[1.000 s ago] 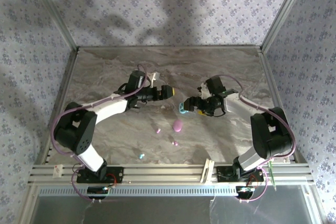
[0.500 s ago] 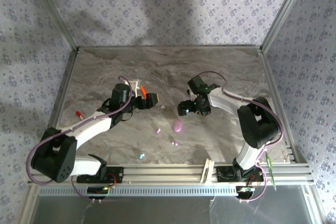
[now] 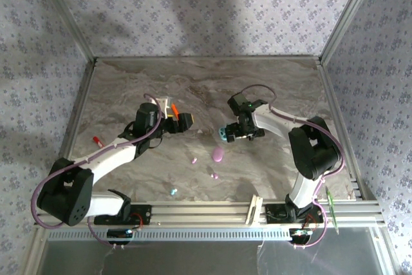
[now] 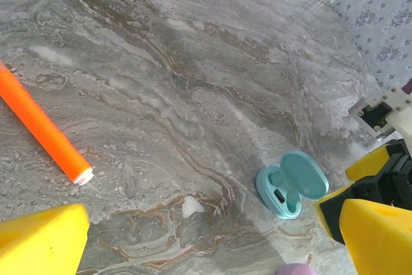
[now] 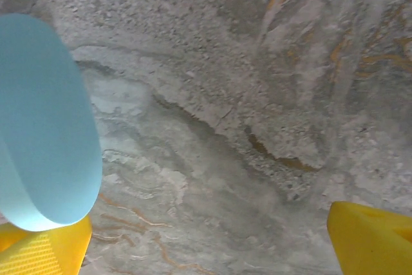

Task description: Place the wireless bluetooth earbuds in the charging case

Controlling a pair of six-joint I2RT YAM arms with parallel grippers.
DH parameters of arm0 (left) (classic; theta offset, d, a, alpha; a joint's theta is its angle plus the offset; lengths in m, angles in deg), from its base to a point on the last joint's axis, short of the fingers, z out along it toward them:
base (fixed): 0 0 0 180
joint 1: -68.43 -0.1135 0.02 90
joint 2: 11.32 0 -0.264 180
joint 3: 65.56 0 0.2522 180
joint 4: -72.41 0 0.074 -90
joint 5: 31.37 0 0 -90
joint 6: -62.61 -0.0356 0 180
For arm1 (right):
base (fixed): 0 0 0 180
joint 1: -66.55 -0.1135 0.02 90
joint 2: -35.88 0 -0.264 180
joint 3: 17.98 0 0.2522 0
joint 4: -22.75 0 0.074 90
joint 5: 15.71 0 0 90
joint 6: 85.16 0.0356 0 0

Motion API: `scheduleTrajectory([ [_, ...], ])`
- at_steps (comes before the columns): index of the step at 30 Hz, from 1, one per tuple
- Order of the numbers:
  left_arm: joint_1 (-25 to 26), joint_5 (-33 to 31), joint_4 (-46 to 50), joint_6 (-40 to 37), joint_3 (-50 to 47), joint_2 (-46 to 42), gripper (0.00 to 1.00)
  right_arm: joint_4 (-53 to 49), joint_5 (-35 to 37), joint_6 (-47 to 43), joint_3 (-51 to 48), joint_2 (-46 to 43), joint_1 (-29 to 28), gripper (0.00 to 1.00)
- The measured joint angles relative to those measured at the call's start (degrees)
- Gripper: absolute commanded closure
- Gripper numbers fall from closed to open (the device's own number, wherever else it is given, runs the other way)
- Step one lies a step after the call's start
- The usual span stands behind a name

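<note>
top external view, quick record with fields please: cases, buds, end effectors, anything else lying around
cyan case: open, lying on the table beside the right end effector
pink case: looks closed, nearer the arm bases than the cyan case
pink buds: two, loose on the table
cyan bud: one seen, loose near the front rail
left end effector: open, holding nothing
right end effector: open, next to the cyan case
orange stick: flat on the table by the left end effector
</note>
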Motion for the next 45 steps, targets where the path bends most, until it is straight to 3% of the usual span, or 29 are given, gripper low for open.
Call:
scheduleTrajectory([
  [26,0.00,-0.68,-1.20,0.20,-1.64,0.13,0.00,-1.73,2.75,-1.70,4.26,2.69,2.40,0.04],
  [32,0.00,-2.12,0.07,0.85,-3.10,-5.38,0.00,-1.31,-0.07,-1.60,1.14,-5.05,1.27,0.04],
  [39,0.00,-3.04,12.74,3.56,-0.76,-17.11,0.00,0.55,-7.39,-0.94,-4.87,-17.66,-2.34,0.07],
  [45,-0.48,-3.85,28.65,6.36,3.06,-21.51,0.00,2.49,-11.96,0.00,-6.75,-21.40,-7.80,0.12],
])
